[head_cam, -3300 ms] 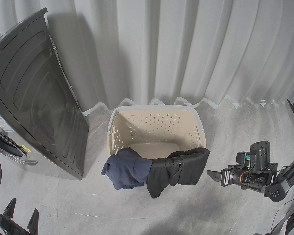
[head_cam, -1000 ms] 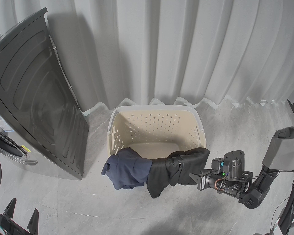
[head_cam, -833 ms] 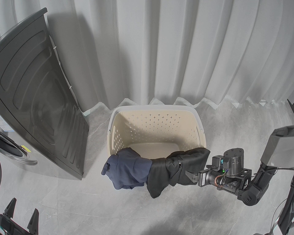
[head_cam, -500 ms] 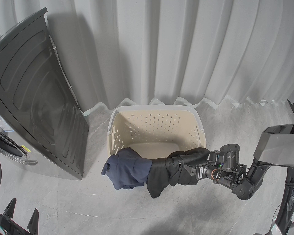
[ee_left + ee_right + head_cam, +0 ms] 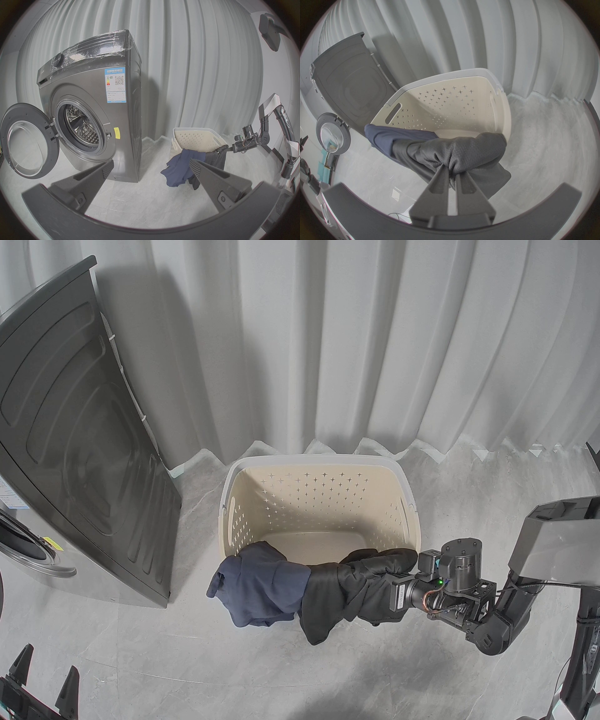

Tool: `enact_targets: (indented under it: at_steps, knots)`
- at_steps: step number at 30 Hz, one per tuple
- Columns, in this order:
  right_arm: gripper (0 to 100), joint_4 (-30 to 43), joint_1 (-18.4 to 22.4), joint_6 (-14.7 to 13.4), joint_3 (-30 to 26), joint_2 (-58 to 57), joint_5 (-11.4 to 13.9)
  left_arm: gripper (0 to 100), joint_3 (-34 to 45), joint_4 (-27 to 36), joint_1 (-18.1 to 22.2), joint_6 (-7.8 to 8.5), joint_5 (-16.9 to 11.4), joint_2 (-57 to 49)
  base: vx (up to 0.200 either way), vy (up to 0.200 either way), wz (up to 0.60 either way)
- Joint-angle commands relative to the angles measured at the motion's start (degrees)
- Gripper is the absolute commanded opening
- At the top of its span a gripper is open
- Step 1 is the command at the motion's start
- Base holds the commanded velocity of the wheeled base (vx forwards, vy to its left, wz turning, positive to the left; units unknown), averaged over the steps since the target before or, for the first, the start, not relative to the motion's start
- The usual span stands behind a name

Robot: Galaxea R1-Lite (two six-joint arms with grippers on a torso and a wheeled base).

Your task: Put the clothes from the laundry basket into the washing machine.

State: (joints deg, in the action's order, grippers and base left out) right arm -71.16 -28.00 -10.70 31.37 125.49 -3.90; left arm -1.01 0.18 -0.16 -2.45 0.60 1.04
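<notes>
Light bright, even, diffuse. Washing machine (image 5: 75, 446) casts a dark shadow onto the curtain (image 5: 375, 334) behind it. Soft sheen on the floor (image 5: 187, 646). Both wrist views: heavy fisheye bending, black corners.

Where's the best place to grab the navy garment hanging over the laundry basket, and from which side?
Likely the bunched hump of the navy garment where it folds over the near rim of the laundry basket. Approach from the robot's side, slightly above: most cloth hangs outside there, and the black garment, pinched in the right claw, crowds its right edge.
</notes>
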Motion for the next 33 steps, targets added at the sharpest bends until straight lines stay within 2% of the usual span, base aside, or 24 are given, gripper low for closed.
enact_targets:
  at_steps: [1, 7, 20, 24, 27, 29, 30, 33]
  knots:
    - [0, -0.21, -1.44, -0.02, -2.01, -2.36, -0.05, 100, 0.75, -0.01, -0.02, -0.01, 0.02, -0.68, 0.0, 0.0, 0.0]
    - [0, 0.32, -4.43, -0.02, -5.61, -11.06, -0.67, 100, 0.75, -0.01, -0.02, -0.01, 0.02, -0.77, 0.0, 0.0, 0.0]
    - [0, 0.23, -6.01, -0.11, -7.2, -23.36, -1.64, 100, 0.75, -0.01, -0.02, -0.01, 0.02, -0.68, 0.0, 0.0, 0.0]
    - [0, 1.81, -6.1, 0.16, -6.76, -31.36, -1.64, 100, 0.75, -0.01, -0.02, -0.01, 0.11, -0.77, 0.0, 0.0, 0.0]
    - [0, 4.36, -7.68, 0.24, -6.58, -36.98, -1.64, 100, 0.75, -0.01, -0.02, -0.01, 0.02, -0.77, 0.0, 0.0, 0.0]
    - [0, 4.71, -7.95, 0.24, -6.58, -37.6, -1.64, 100, 0.75, -0.01, -0.02, -0.01, 0.11, -0.68, 0.0, 0.0, 0.0]
    - [0, 7.7, -9.88, 0.6, -6.05, -41.55, -1.64, 100, 0.75, -0.01, -0.02, -0.01, 0.11, -0.77, 0.0, 0.0, 0.0]
    - [0, 9.72, -10.93, 2.09, -6.14, -44.45, -1.64, 100, 0.75, -0.01, -0.02, -0.01, 0.11, -0.77, 0.0, 0.0, 0.0]
